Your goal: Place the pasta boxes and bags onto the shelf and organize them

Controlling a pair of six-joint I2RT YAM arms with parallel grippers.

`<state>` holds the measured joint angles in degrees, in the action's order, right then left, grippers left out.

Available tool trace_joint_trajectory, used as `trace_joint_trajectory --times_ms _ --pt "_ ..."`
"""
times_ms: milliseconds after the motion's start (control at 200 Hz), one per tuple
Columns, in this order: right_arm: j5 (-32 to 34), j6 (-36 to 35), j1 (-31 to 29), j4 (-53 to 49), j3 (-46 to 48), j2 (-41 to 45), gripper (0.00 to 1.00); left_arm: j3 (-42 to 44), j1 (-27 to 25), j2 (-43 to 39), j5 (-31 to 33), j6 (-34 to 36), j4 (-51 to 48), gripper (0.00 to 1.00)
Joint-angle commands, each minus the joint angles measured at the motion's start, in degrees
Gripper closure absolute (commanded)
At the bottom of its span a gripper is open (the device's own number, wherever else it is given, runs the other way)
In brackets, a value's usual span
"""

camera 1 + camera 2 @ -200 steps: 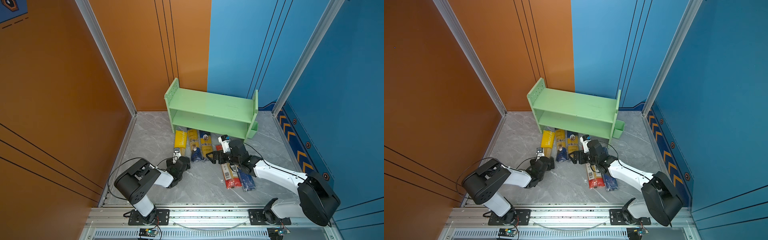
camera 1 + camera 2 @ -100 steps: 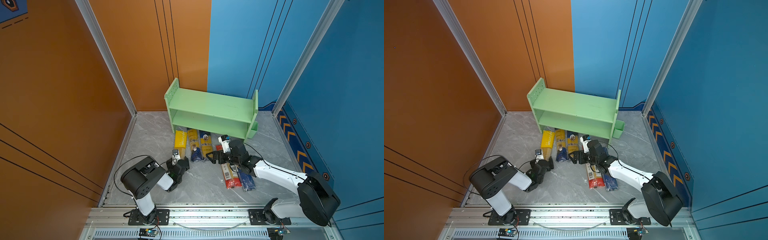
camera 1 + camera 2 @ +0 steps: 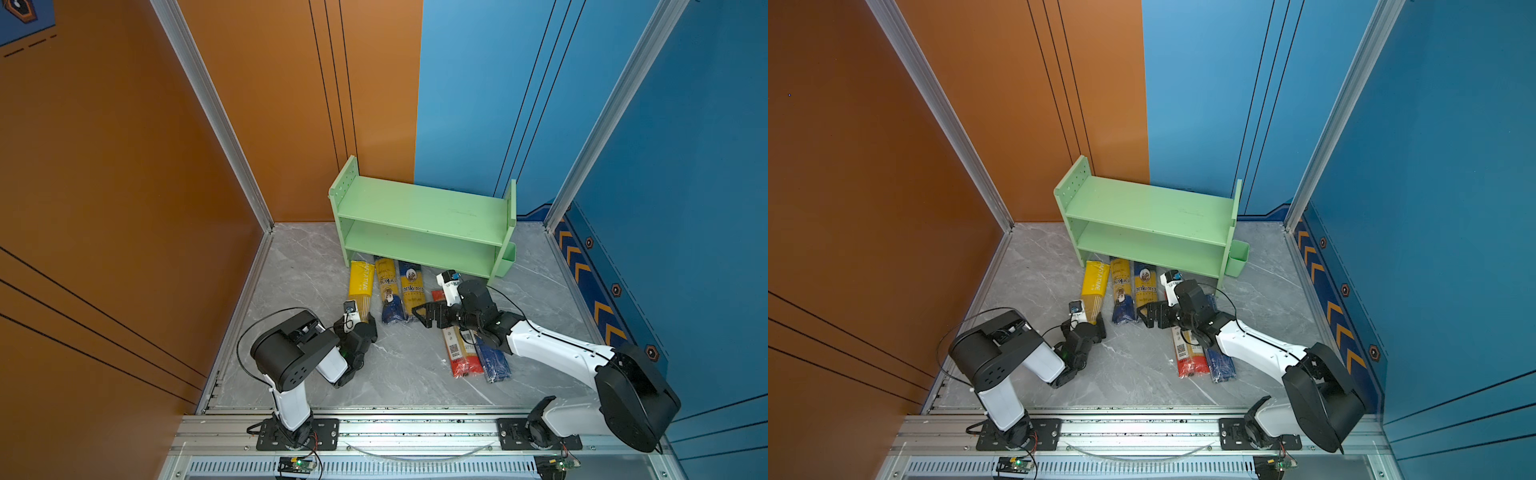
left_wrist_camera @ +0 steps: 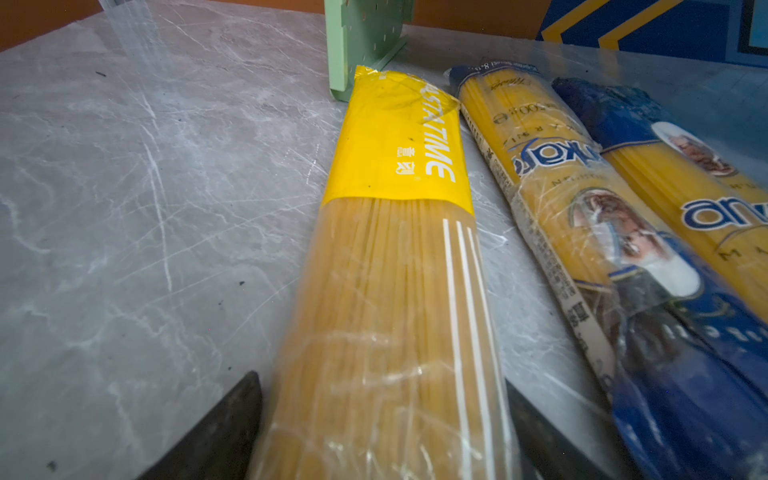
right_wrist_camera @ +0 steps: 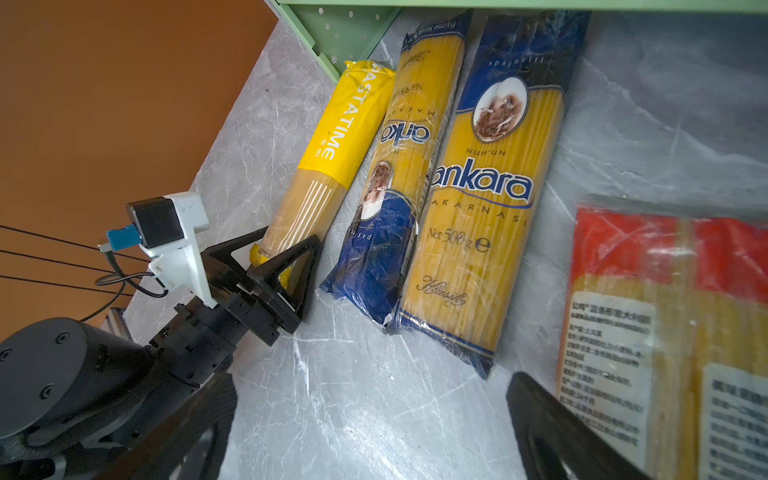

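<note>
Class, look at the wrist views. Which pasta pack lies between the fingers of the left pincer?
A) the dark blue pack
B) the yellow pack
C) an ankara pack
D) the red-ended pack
B: the left pincer straddles the near end of the yellow pack, with one finger on each side of it.

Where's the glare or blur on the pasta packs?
Left wrist view: the yellow pack is sharp at its label, soft at the near end, with streaky glare on the wrap. Right wrist view: the wider ankara pack is crisp; the red-ended pack goes soft toward the frame edge. Both top views: even light, no strong glare.
</note>
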<state>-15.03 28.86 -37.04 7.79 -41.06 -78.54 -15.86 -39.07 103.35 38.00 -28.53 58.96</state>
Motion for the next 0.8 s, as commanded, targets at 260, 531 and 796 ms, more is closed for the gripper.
trace_joint_trajectory --times_ms 260,531,796 --pt "-0.55 0.93 0.39 0.73 0.89 0.37 0.0 2.89 -1.51 4.4 -12.99 -5.06 -16.78 0.44" --pt "-0.58 1.32 0.44 0.73 0.87 0.41 0.0 2.39 -1.48 4.36 -14.58 -4.55 -16.77 0.57" --pt "-0.77 1.82 0.48 1.01 0.69 0.1 0.0 1.8 -1.54 1.86 -18.37 -3.54 -16.97 0.87"
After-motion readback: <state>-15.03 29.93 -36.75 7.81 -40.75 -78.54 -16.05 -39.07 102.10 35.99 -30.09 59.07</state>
